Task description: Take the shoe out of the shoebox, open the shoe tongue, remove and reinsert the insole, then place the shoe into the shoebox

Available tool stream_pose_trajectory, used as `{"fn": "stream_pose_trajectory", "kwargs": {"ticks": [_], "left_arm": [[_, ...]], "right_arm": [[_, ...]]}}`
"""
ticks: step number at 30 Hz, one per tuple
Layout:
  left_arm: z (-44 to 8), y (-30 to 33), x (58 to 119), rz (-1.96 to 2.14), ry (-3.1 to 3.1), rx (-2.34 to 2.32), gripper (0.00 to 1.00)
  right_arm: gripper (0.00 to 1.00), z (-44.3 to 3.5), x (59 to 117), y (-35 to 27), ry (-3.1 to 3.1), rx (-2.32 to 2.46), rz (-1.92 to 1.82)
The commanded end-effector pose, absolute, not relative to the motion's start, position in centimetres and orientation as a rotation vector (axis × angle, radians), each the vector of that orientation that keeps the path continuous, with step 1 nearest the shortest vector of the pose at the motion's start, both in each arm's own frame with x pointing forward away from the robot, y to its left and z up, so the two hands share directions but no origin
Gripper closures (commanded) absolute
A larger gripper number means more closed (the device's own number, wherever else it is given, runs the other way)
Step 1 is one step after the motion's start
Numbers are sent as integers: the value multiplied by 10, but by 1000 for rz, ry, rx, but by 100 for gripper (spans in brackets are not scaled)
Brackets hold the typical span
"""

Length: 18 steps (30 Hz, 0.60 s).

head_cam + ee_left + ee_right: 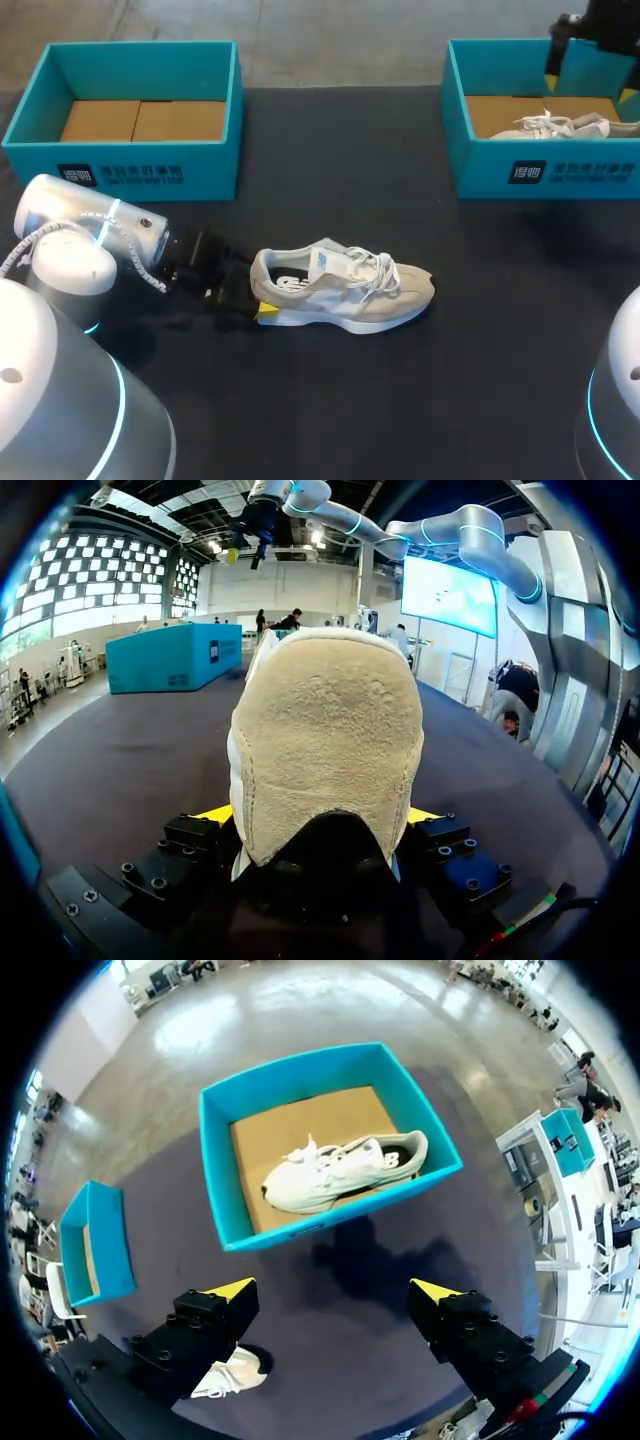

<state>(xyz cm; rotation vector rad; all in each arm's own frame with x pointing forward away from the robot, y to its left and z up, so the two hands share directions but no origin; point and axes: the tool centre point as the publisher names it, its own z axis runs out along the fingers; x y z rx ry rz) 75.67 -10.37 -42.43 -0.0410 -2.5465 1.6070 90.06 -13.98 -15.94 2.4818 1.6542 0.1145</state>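
Left hand (256, 295) clenched on the heel of the beige shoe (345, 290), shoe upright on its sole on the dark counter (420, 400), toe pointing away from that hand, right hand (333, 1288) released, hovering above the right shoebox (300, 1232), white shoe (340, 1172) lying inside it

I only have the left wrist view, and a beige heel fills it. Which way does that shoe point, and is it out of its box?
Observer: The shoe stands on its sole on the table, outside both boxes, toe toward the robot's right.
Operator: What's in the left box?
Observer: The left box shows only its cardboard floor.
Operator: And the right box?
Observer: The right box holds a second shoe, a white one.
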Motion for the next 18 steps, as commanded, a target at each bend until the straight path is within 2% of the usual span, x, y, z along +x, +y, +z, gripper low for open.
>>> {"fn": "stream_pose_trajectory", "kwargs": {"ticks": [1,18], "left_arm": [[-427,-105,757,1604,-2547,-42,100],[-427,-105,757,1604,-2547,-42,100]], "right_arm": [[0,-162,894,-121,1655,2478,114],[0,-181,874,-26,1828,2415,29]]}}
